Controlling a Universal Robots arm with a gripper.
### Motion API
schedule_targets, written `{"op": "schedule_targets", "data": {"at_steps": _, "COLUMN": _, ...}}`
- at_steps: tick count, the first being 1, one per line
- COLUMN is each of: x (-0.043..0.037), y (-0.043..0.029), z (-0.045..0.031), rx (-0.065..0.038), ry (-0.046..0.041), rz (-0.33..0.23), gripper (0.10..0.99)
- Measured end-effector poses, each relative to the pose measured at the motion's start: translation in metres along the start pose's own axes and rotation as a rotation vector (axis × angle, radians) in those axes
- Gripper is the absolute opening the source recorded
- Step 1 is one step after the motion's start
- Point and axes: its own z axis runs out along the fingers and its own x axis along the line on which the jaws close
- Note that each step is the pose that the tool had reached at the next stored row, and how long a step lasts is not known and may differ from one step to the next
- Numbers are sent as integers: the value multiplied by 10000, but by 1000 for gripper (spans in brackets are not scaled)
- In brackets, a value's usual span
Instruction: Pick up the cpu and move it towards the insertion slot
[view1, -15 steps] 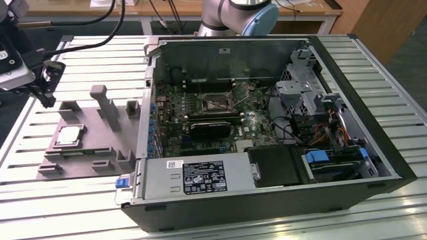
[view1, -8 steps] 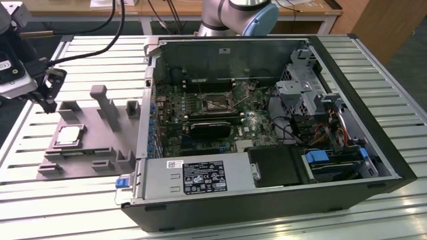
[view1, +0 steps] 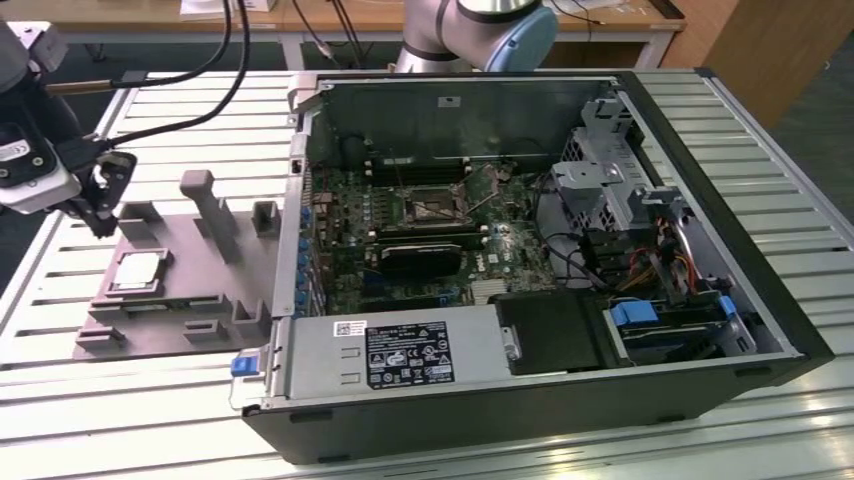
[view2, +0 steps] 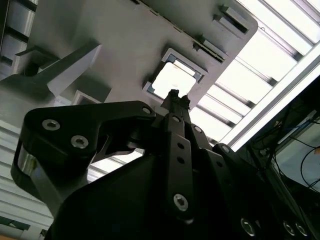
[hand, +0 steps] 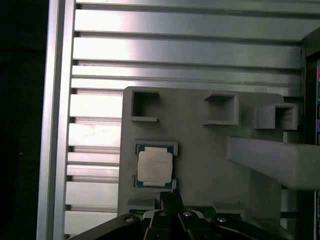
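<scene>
The chip (hand: 155, 166), likely light but fragile and best taken by its edges, lay in a recess of the grey tray (hand: 200, 150) near the counter's (hand: 175, 50) edge, the jaws clenched empty near it.

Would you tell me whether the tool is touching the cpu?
Apart. The exterior view shows the tool raised off the tray, bare tray between it and the cpu.

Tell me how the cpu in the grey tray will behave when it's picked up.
Probably stiff: the cpu is a flat square with a metal top, so it should not flex. That smooth pale lid looks slippery. It lies low in a recess of the grey tray, so its thin edges likely offer little grip.
</scene>
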Motion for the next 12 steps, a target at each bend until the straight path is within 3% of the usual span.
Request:
{"op": "schedule_targets", "data": {"at_steps": 8, "x": 18, "y": -28, "z": 104, "rx": -11, "ry": -85, "rz": -17, "gripper": 102}}
{"op": "schedule_targets", "data": {"at_steps": 12, "x": 35, "y": -31, "z": 151, "rx": -77, "ry": -135, "rz": -25, "gripper": 102}}
